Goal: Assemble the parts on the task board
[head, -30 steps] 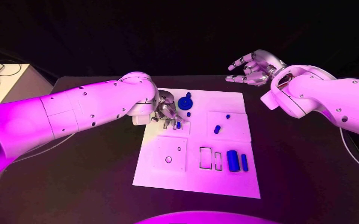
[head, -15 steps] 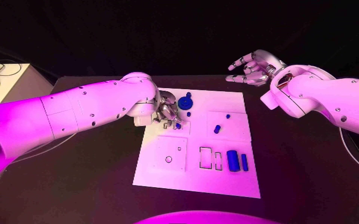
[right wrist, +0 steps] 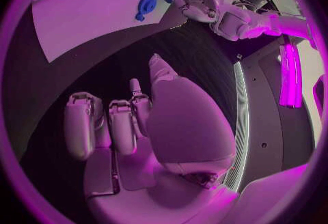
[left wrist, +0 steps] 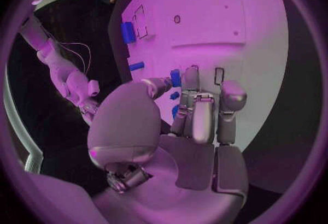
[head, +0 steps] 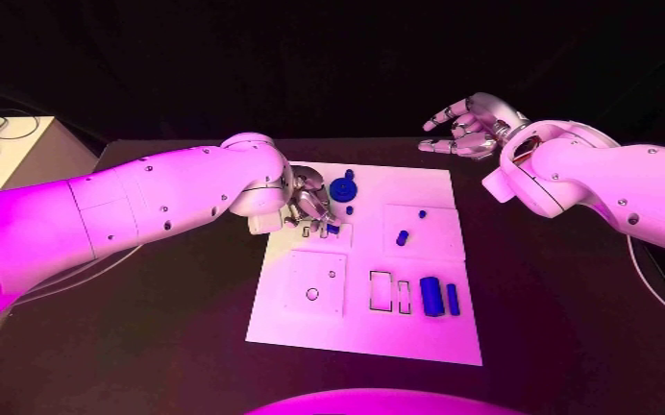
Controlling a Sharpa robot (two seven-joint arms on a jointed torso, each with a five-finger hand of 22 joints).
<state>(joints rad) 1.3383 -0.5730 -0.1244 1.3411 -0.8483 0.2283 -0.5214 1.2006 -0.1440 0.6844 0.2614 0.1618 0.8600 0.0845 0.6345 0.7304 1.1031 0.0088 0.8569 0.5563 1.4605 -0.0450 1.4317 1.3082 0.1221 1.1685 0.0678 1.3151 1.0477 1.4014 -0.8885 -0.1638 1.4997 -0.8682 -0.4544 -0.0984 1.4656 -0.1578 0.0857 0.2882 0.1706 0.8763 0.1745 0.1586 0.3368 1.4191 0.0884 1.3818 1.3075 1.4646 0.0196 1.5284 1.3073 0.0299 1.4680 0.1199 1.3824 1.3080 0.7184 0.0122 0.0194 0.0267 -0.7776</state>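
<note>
White plastic forms the task board [head: 363, 333], and its nearest edge is bare. A little farther in, two long blue parts [head: 439, 298] lie side by side toward the board's right, next to two narrow slots [head: 389, 294] that look cut for such shapes; a small round hole [head: 312, 294] sits left of these. Farther on, a short blue part [head: 402, 238] rests alone. Beyond it, the left hand [head: 307, 206] hangs over the board's far left corner, fingers curled down around a small blue part [left wrist: 175, 77], apparently pinching it to seat it in a slot there. A round blue part [head: 344, 187] lies just beside that hand. Farthest off, the right hand [head: 469, 127] hovers past the board's far right corner, released and holding nothing, probably waiting clear.
</note>
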